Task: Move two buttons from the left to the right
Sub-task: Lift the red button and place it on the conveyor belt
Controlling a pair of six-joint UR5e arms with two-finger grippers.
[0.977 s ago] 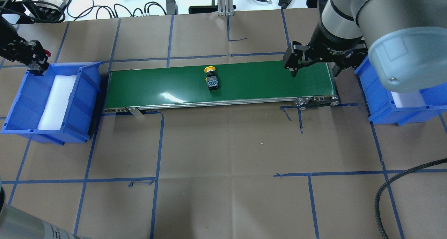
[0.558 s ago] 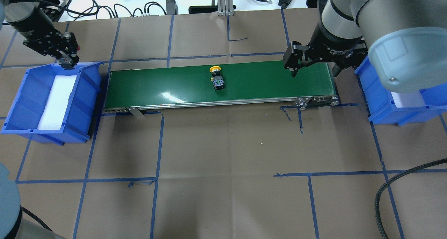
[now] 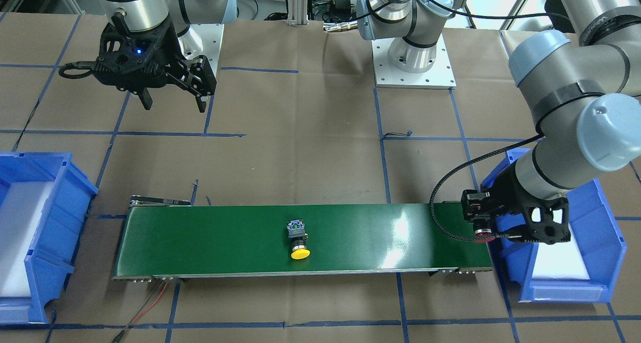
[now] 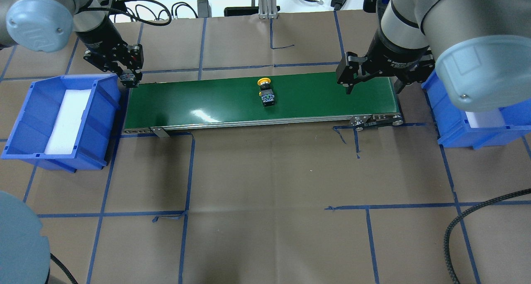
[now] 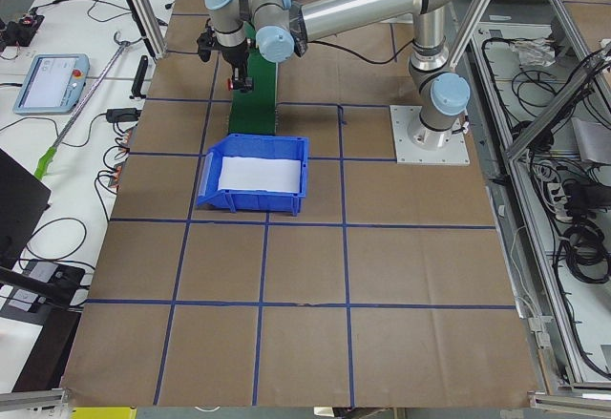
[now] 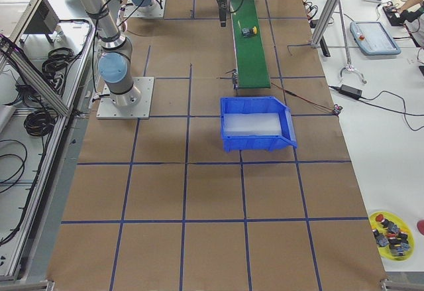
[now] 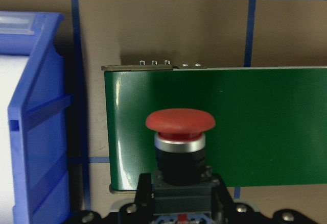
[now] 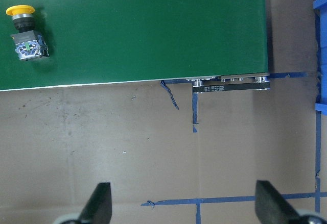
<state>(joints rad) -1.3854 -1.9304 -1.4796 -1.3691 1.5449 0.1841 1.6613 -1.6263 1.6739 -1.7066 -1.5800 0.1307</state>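
Observation:
My left gripper (image 4: 129, 79) is shut on the red button (image 7: 180, 141) and holds it, cap pointing forward, over the left end of the green conveyor belt (image 4: 199, 99). The red cap also shows in the front-facing view (image 3: 482, 238). The yellow button (image 4: 266, 92) lies on its side near the middle of the belt; it also shows in the front-facing view (image 3: 298, 239) and in the right wrist view (image 8: 24, 30). My right gripper (image 4: 373, 84) is open and empty above the bare table on the near side of the belt's right end, well to the right of the yellow button.
A blue bin (image 4: 101, 110) with a white foam liner stands at the belt's left end. A second blue bin (image 4: 454, 128) stands at its right end, partly under my right arm. Cables lie along the table's far edge (image 4: 124, 10).
My left gripper has carried the red button rightward from over the left bin to the belt's left end. The yellow button has moved rightward along the belt. My right gripper has held still.

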